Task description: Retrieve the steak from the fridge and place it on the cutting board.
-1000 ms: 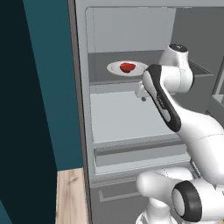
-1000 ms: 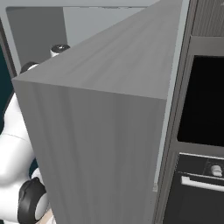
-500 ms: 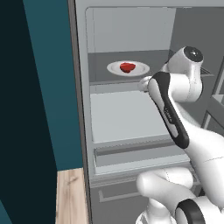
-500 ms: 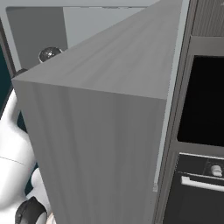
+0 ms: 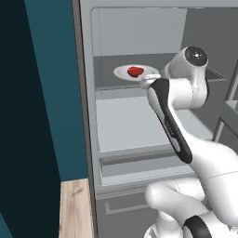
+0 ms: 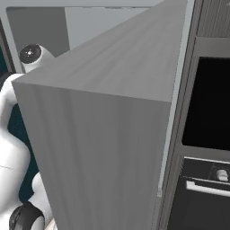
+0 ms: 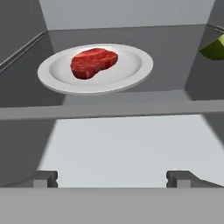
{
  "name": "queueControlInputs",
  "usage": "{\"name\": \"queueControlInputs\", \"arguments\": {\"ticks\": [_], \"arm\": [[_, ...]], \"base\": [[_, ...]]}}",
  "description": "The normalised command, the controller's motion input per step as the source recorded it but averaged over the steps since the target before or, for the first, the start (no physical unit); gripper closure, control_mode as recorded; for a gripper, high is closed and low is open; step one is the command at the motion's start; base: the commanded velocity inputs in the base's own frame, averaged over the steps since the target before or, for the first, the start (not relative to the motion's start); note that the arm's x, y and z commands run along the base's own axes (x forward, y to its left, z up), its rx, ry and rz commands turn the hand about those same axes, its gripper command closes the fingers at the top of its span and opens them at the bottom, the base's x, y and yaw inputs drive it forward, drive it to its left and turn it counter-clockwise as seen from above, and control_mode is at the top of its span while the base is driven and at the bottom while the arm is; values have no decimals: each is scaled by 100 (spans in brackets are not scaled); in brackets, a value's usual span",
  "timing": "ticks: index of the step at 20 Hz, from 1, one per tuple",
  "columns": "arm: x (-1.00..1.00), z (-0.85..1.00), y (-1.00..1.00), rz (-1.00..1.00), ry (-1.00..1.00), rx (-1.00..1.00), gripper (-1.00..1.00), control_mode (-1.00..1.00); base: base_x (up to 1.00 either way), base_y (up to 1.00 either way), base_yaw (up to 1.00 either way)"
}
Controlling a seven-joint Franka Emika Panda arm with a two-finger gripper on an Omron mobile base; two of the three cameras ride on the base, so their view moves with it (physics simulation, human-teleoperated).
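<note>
The fridge [image 5: 135,116] stands open, with its pale interior and flat shelves in sight. On its upper shelf lies the steak [image 5: 135,71], a glossy red lump on a round white plate [image 5: 122,72]. In the hand view the steak [image 7: 93,62] rests left of centre on that plate [image 7: 131,65], beyond the shelf's front edge. My gripper [image 7: 111,179] is open, its two dark fingertips wide apart with nothing between them, short of the shelf. The arm hides the hand in the left base view. The cutting board is out of view.
A green object [image 7: 213,48] sits at the right end of the upper shelf. The fridge's open door [image 6: 103,134] blocks most of the right base view, with a dark oven [image 6: 209,148] to its right. A lower drawer [image 5: 139,160] and a wooden floor strip [image 5: 74,209] lie below.
The arm has swung up and forward toward the upper shelf, its elbow shifting to the left. The steak and plate have not moved.
</note>
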Motion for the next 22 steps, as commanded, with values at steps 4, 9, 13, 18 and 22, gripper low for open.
{"name": "queueControlInputs", "arguments": {"ticks": [4, 9, 13, 18, 22], "arm": [[0, 49, 30, -17, 0, 1, -100, -100], [19, 5, -3, 6, 0, 0, -100, -100], [34, 0, -2, 15, 0, 1, -100, -100], [38, 0, 0, 6, 0, 0, -100, -100], [43, 0, 2, 2, 0, 0, -100, -100]], "base": [[0, 0, 0], [0, 0, 0], [0, 0, 0], [0, 0, 0], [0, 0, 0]]}}
